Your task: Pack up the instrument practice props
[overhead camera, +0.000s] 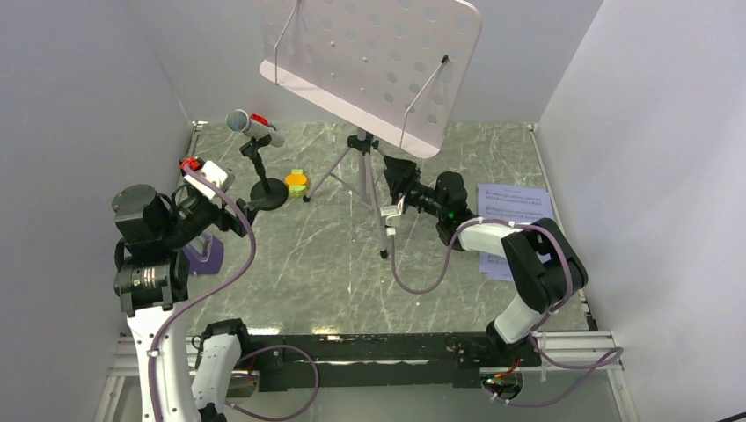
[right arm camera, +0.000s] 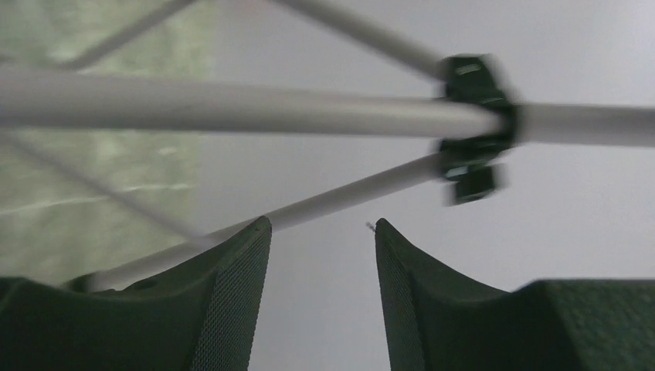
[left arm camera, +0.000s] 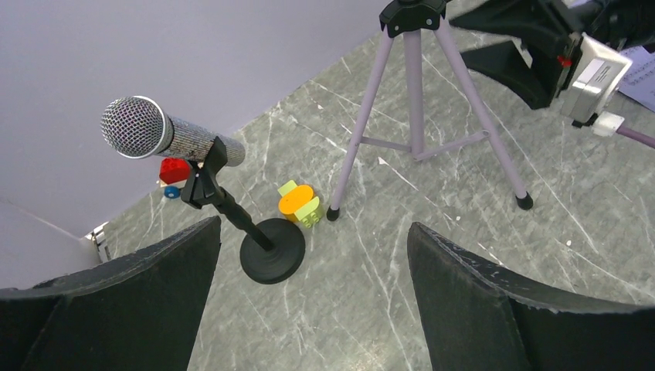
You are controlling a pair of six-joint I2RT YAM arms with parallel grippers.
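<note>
The grey perforated music stand [overhead camera: 369,61] rises on tripod legs [overhead camera: 362,171] at the back centre. My right gripper [overhead camera: 396,173] is open just right of the tripod. In the right wrist view its jaws [right arm camera: 320,226] hold nothing, and the stand's pole [right arm camera: 232,108] crosses just beyond them. The silver microphone [overhead camera: 253,128] sits on a black round base [left arm camera: 272,250]. The orange-and-yellow-green block [left arm camera: 300,203] lies between that base and a tripod foot. My left gripper [left arm camera: 314,226] hangs open above bare table in front of them. White sheet-music pages [overhead camera: 515,211] lie at the right. The purple metronome [overhead camera: 204,252] shows partly under my left arm.
A small red and blue piece [left arm camera: 174,171] lies behind the microphone near the back left corner. White walls close in the table on the left, back and right. The right arm's cable [overhead camera: 422,277] loops over the middle of the marbled tabletop [overhead camera: 334,264].
</note>
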